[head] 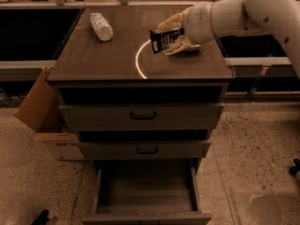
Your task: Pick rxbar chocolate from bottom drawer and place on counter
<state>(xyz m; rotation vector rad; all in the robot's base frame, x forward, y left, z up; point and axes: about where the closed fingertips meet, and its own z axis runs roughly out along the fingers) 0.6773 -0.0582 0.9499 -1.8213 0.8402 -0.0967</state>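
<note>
The rxbar chocolate (162, 41), a flat black wrapped bar with pale lettering, is held in my gripper (172, 33) just above the counter (117, 62), over the white arc marking (139, 60). The gripper's pale fingers (180, 45) are shut on the bar's right end, and the white arm reaches in from the upper right. The bottom drawer (146, 191) stands pulled open at the foot of the cabinet, and its grey tray shows nothing inside.
A white-wrapped cylindrical roll (101, 26) lies at the counter's back left. Two shallower drawers with black handles (143, 116) are shut above the open one. A cardboard box (44, 114) stands to the left of the cabinet on the speckled floor.
</note>
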